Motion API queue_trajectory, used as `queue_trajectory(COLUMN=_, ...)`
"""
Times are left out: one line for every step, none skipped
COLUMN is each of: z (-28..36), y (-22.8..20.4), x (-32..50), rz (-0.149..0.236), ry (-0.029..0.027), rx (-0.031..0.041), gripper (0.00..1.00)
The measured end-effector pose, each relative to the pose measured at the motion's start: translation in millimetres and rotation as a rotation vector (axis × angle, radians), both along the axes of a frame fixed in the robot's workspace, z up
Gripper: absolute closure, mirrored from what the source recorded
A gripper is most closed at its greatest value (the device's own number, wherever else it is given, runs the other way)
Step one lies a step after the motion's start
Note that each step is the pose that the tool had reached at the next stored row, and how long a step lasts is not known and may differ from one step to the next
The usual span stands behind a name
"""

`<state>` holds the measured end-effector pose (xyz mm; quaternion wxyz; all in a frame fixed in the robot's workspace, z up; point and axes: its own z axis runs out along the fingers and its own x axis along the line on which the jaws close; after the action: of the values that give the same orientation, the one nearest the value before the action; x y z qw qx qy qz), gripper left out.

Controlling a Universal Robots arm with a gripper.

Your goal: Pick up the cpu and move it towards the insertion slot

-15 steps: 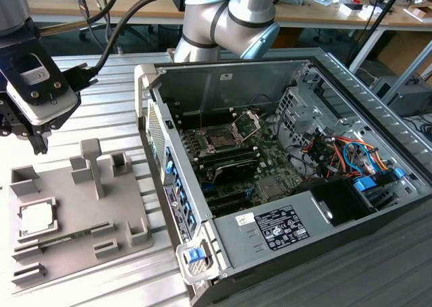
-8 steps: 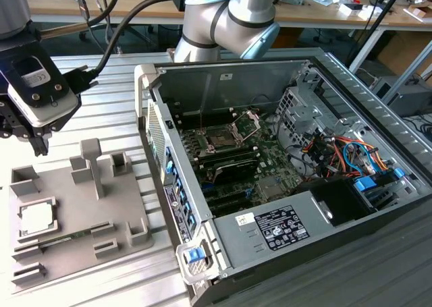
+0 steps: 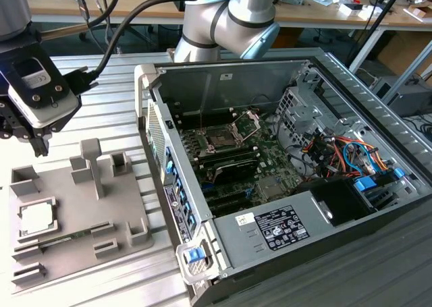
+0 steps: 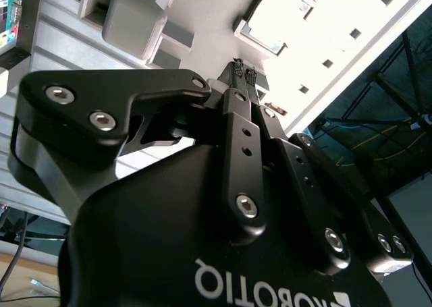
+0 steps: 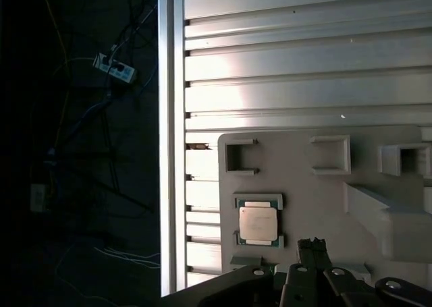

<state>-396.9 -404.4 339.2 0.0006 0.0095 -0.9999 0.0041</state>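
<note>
Reads as the approach stage of the pick, with nothing lifted yet. Finds the end effector (image 3: 39, 147) hanging above the grey holder tray (image 3: 74, 253) at the exterior view's left, fingertips clenched together on nothing, near the cpu (image 3: 35, 218) but not over it. Places the cpu flat in a square framed pocket of that tray, well apart from the insertion slot (image 3: 221, 140) inside the open computer case (image 3: 223, 84), where the hinged bracket appears swung up. Calls, as a judgement, for released fingers centred over the chip and closing on opposite edges, with very little height to bite on. Shows a thin square with a pale, smooth metal lid. Sets it on matte moulded plastic with blocky pockets and posts. Gives the desk (image 3: 101, 104) ribbed aluminium slats, and the socket a dark centre ringed by bright steel.
</note>
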Motion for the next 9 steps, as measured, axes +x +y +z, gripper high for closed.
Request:
queue_trajectory(z=-0.3, y=0.0, x=0.0, rz=0.0, ry=0.0, rx=0.0, gripper=0.89)
queue_trajectory(z=-0.5, y=0.0, x=0.0, rz=0.0, ry=0.0, rx=0.0, gripper=0.89)
queue_trajectory(z=-0.7, y=0.0, x=-0.1, rz=0.0, ry=0.0, rx=-0.0001, gripper=0.89)
queue_trajectory(z=-1.0, y=0.0, x=-0.1, rz=0.0, ry=0.0, rx=0.0, gripper=0.89)
queue_trajectory(z=-1.4, y=0.0, x=-0.3, rz=0.0, ry=0.0001, rx=-0.0001, gripper=0.89)
queue_trajectory(z=-1.7, y=-0.1, x=-0.4, rz=0.0, ry=0.0, rx=-0.0002, gripper=0.89)
queue_trajectory(z=-1.9, y=-0.1, x=-0.4, rz=0.0, ry=0.0001, rx=-0.0003, gripper=0.89)
queue_trajectory(z=-2.1, y=-0.2, x=-0.5, rz=0.0, ry=0.0, rx=-0.0003, gripper=0.89)
queue_trajectory(z=-2.3, y=-0.2, x=-0.6, rz=0.0, ry=0.0, rx=-0.0003, gripper=0.89)
